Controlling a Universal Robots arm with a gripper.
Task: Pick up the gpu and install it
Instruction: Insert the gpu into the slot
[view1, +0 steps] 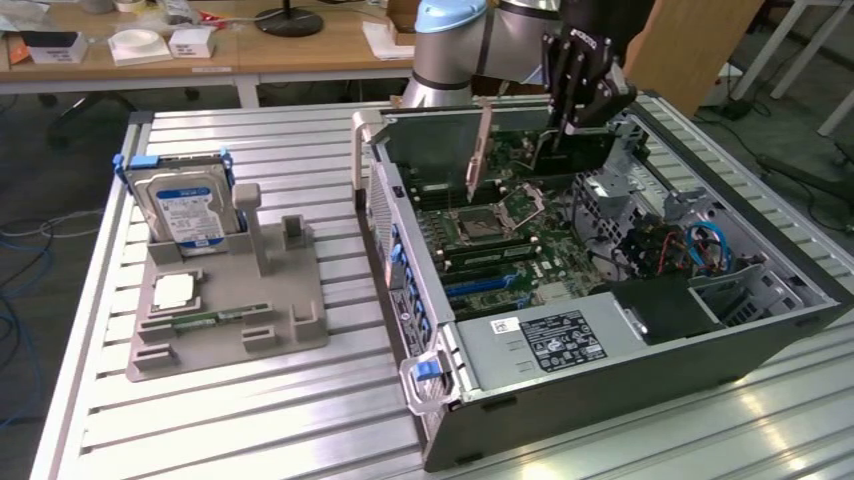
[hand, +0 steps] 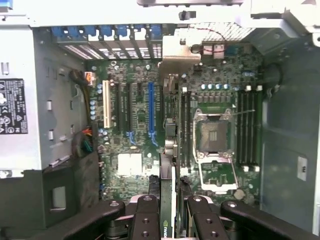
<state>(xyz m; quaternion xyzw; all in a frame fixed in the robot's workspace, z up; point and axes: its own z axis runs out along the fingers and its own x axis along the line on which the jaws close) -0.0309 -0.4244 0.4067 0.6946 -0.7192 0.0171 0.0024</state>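
Black claw (view1: 585, 118) pinching the gpu (view1: 523, 150) edge-on between both fingers (hand: 146, 220). I see the card hanging straight under the claw, inside the open computer case (view1: 641, 340), over the motherboard (view1: 501, 230). Can't tell if its lower edge touches a slot. CPU socket (hand: 215, 135) is just beside the card on one side, blue slot (hand: 150, 112) on the other. Grey fixture (view1: 227, 320) with hard drive (view1: 180, 205) stands on the desk (view1: 267, 420), well apart from the claw.
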